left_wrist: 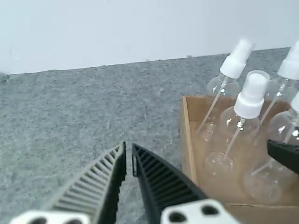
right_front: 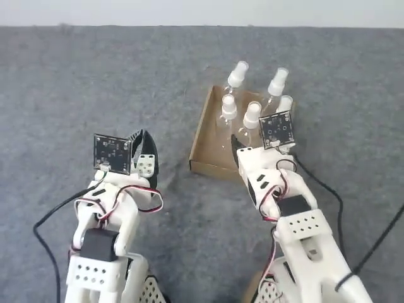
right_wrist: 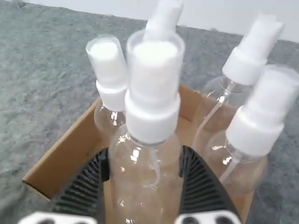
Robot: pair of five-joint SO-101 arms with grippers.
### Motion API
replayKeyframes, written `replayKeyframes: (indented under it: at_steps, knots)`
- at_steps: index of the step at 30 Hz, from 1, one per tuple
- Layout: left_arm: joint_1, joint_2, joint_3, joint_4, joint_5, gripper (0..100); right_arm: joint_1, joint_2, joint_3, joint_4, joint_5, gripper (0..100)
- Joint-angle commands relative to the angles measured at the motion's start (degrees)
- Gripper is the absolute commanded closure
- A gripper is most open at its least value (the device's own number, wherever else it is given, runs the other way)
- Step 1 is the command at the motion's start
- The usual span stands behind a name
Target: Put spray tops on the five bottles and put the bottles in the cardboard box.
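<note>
The cardboard box (right_front: 208, 142) sits on the grey-covered table (right_front: 95, 76), right of the middle and nearer the far edge than the near one. All five bottles stand inside it, each with a white spray top on. The right gripper (right_front: 252, 140) is at the box's near wall, and its wrist view shows the black fingers (right_wrist: 84, 186) pressed against both sides of the held bottle (right_wrist: 152, 107), the one nearest that wall, so it is clamped on clear plastic below the white collar. The four other bottles (right_front: 228, 106) stand close around it, toward the far and side walls. The left gripper (right_front: 144, 142) hangs over bare grey fabric to the left of the box, apart from it, its ribbed jaws drawn almost together with just a thin slit and nothing between them (left_wrist: 129, 148)
</note>
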Motion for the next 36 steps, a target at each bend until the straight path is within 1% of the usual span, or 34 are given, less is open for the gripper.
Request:
replayKeyframes:
  at_steps: [1, 10, 13, 31, 36]
  knots:
    - [-0.35, -0.79, -0.40, -1.67, -0.09, 99, 0.31, 0.40, -1.14, -1.98, 0.53, 99.3]
    - [-0.26, -0.79, -0.40, -1.67, 0.00, 99, 0.13, 1.01, 1.76, -2.51, 0.70, 99.3]
    - [-0.26, -0.79, -0.40, -1.67, 1.41, 99, -0.40, 1.01, 2.55, -2.51, 0.62, 99.3]
    - [-0.26, -0.97, -0.75, -0.62, 1.76, 99, -1.71, 1.10, 3.16, -2.59, 0.53, 99.3]
    - [-0.26, -0.97, -0.75, -0.62, 1.76, 99, -1.98, 3.74, 4.66, -6.73, 0.88, 99.3]
